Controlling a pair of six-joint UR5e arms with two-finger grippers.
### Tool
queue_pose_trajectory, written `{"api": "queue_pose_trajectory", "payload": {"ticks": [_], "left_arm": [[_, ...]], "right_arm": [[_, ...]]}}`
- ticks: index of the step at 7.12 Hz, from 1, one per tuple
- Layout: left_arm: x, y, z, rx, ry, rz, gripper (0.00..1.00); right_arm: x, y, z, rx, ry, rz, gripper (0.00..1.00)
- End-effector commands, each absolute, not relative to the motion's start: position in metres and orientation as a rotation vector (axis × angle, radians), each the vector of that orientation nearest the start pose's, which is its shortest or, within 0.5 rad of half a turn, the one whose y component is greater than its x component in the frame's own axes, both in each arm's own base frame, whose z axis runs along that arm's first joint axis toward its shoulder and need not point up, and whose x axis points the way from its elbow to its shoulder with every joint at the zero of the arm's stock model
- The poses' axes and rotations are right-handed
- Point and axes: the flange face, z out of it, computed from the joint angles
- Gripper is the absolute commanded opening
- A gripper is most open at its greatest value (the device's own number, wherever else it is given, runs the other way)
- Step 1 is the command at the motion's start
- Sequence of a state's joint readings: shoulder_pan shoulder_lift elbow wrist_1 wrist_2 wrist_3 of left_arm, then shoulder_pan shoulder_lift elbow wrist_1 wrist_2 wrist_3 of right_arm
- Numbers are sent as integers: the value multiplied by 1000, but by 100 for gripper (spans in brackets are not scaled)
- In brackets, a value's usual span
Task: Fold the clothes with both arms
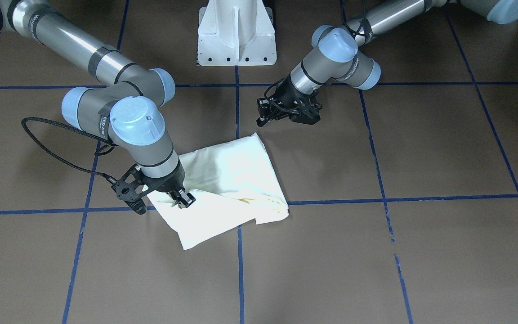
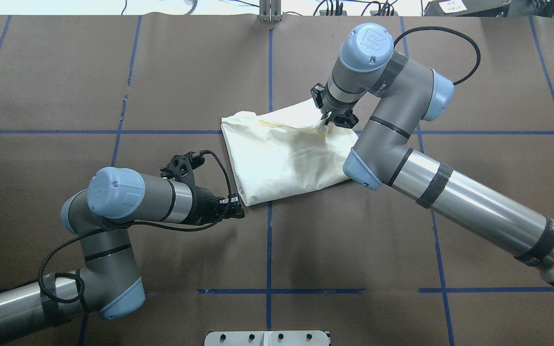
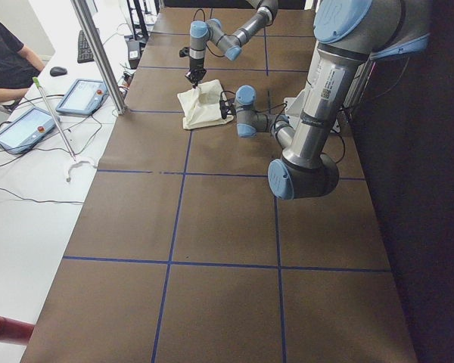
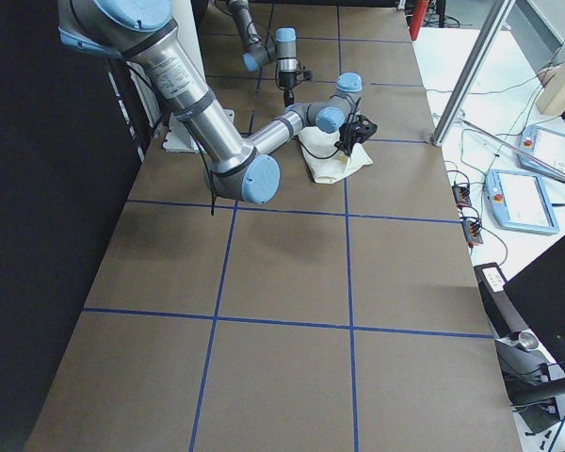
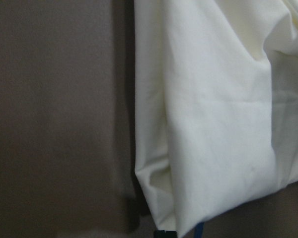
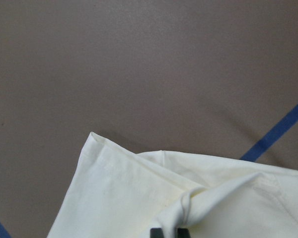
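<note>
The cream-white shirt (image 1: 232,180) lies folded into a compact bundle on the brown table, also seen from overhead (image 2: 282,154). Its cat print and lettering are hidden. My right gripper (image 1: 183,199) is slightly open at a bunched fold at the shirt's far edge (image 2: 326,120); the right wrist view shows the fabric (image 6: 139,198) at the fingertips (image 6: 161,232). My left gripper (image 2: 237,211) sits at the shirt's near corner, just off the cloth (image 1: 261,118), and looks shut and empty. The left wrist view shows that corner (image 5: 213,124) right ahead.
The white pedestal base (image 1: 236,36) stands at the robot's side of the table. Blue tape lines (image 2: 269,250) grid the brown surface. A side bench holds tablets (image 3: 83,94) with a seated person (image 3: 4,60) beside a metal pole (image 3: 98,53).
</note>
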State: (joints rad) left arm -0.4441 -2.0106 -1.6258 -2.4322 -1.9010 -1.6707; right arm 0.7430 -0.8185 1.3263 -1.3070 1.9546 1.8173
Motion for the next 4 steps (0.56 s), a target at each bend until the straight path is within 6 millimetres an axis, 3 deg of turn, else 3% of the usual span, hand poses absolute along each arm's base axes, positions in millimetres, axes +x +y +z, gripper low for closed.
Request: {"api": "queue_pose_trajectory", "payload": {"ticks": [1,2,3,4], "left_arm": [[522,-389,253,-20,1332,-284,0],[525,-396,251,21,1323,-317,0],[536,-405,242,40,1325,-333,0],[547,-414,243,50,1310,-346,0]], "right_arm": [[-456,-613,260,-161,-909,705,100],[-445,-611,252,-199,-939,687,100],[-453,-601,246,-174,-945,678,100],[-472,-575,238,-144,-949,660,99]]}}
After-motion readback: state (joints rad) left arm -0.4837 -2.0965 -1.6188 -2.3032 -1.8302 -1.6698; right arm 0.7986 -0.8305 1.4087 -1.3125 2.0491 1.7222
